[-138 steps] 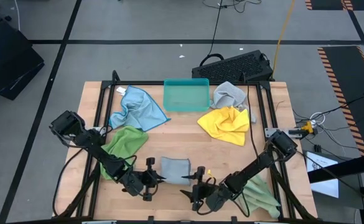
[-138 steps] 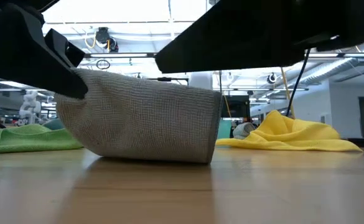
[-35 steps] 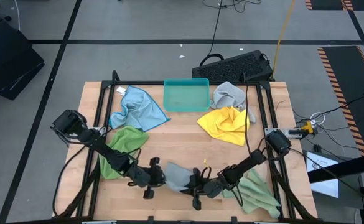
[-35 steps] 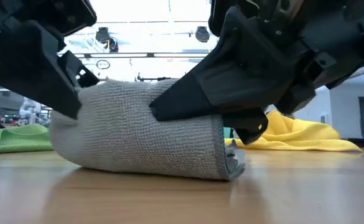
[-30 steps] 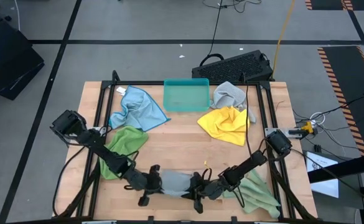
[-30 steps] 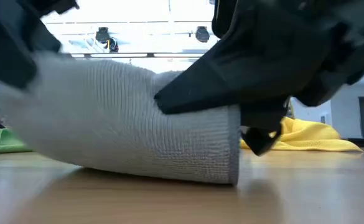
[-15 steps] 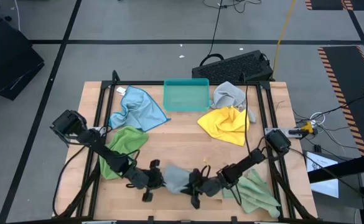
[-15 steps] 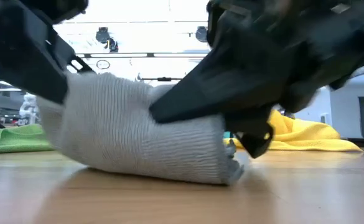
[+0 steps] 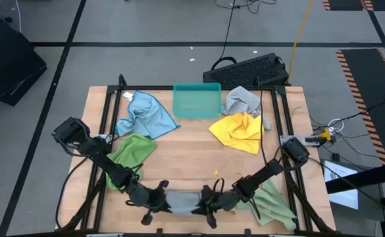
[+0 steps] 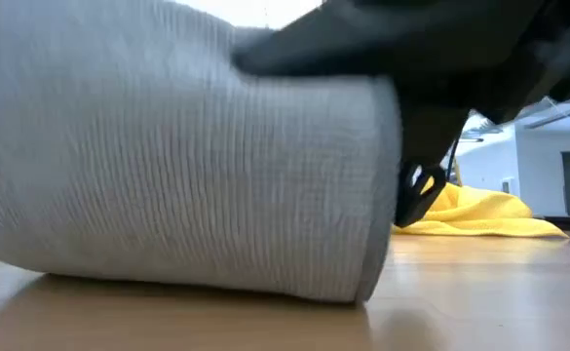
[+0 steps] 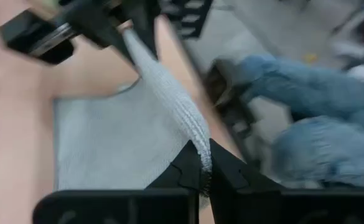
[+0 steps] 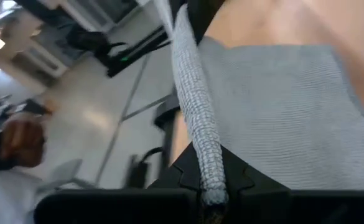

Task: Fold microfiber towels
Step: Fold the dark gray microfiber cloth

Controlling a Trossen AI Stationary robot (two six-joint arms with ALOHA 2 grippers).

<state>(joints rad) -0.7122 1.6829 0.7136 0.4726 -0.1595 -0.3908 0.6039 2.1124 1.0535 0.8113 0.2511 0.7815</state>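
Writing: none legible in any view.
Worked towel: grey towel (image 9: 180,201), fine ribbed microfiber weave, at the near edge of the wooden worktop (image 9: 185,155), stretched between both end effectors.
Left end effector (image 9: 158,199): closed, pinching the grey towel's folded edge.
Right end effector (image 9: 207,201): closed on the same edge, opposite end.
Other towels, five: light blue towel (image 9: 144,113); second grey towel (image 9: 243,99); yellow towel (image 9: 238,131); two green towels (image 9: 131,155) (image 9: 272,203), all crumpled.
Tray: one teal plastic tray (image 9: 197,100), rectangular, far side.
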